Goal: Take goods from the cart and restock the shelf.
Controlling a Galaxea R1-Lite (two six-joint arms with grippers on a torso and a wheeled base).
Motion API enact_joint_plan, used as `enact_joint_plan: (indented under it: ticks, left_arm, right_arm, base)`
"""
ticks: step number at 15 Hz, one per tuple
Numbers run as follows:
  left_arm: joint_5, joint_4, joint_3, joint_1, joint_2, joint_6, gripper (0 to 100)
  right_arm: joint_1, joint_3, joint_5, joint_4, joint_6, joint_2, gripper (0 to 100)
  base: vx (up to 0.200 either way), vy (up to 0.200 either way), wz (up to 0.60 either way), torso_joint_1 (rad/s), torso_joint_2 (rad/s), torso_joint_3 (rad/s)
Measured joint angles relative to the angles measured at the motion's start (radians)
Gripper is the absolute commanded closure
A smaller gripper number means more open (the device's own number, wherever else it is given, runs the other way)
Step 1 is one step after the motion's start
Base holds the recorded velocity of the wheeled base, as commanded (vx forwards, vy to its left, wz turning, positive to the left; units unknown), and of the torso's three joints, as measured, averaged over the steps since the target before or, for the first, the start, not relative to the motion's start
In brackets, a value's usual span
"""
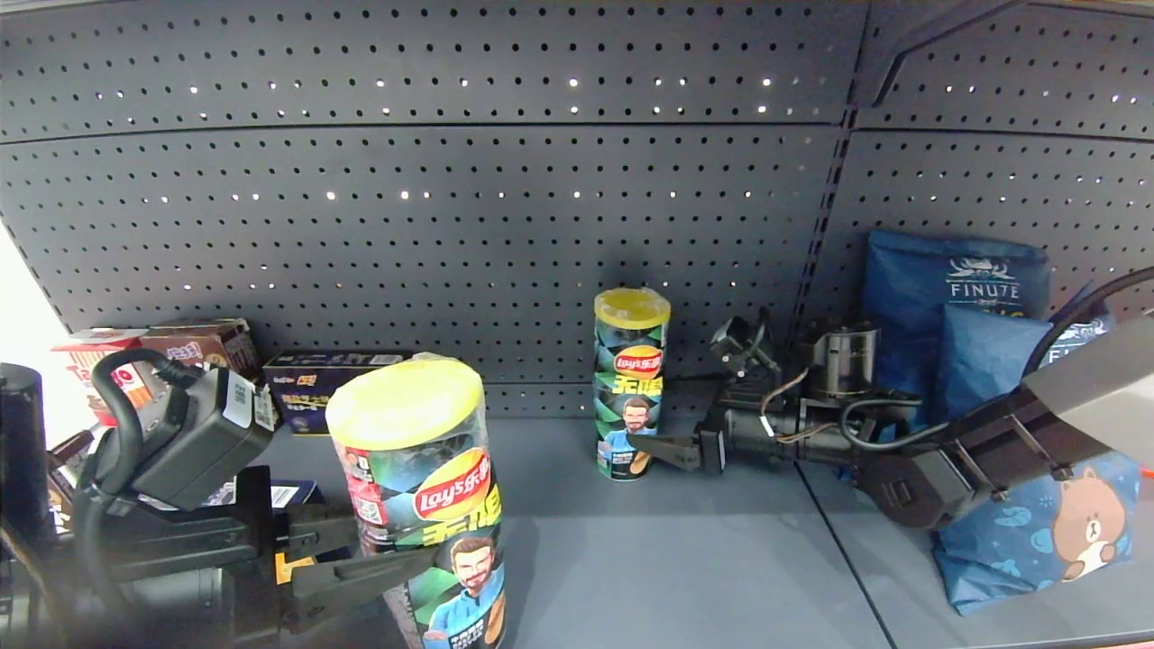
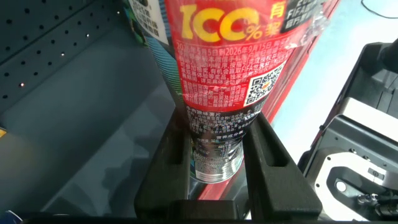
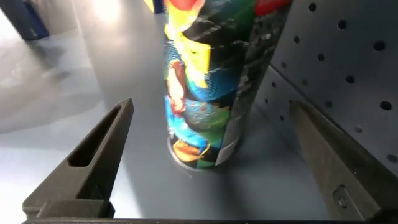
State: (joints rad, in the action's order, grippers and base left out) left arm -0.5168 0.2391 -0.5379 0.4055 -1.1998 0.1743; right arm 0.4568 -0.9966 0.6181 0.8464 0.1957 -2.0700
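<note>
The left gripper (image 1: 379, 563) is clamped on the lower body of a yellow-lidded chip canister (image 1: 424, 487), held upright at the front of the shelf (image 1: 685, 559). It is best set down level, well apart from the second canister (image 1: 629, 388), which stands just ahead of the right gripper (image 1: 654, 448) and its spread fingers. Beyond both grippers rises a pegboard back panel (image 1: 451, 225). Blue snack bags (image 1: 956, 297) lean behind the right arm.

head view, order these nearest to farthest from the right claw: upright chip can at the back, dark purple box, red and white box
1. upright chip can: in the middle, just off the tips of the right claw.
2. dark purple box: farther to the left.
3. red and white box: at the far left end.
</note>
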Motion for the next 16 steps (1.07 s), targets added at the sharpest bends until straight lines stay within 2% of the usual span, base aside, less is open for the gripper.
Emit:
enact_joint_plan:
  ticks: [10,11,16]
  left_arm:
    - [0.000,0.000,0.007,-0.013,0.001,-0.001,100]
    - [0.000,0.000,0.007,-0.014,0.001,-0.001,100]
    - [0.000,0.001,0.007,-0.014,0.001,-0.001,100]
  right_arm:
    - [0.036,-0.138,-0.001,-0.001,-0.042,-0.105,0]
    - [0.039,-0.147,0.000,0.000,-0.041,-0.114,100]
    - [0.042,-0.136,-0.008,0.021,-0.039,-0.131,100]
  base:
    - [0.000,0.000,0.00,0.000,0.00,0.000]
    - [0.000,0.000,0.00,0.000,0.00,0.000]
    - [0.000,0.000,0.00,0.000,0.00,0.000]
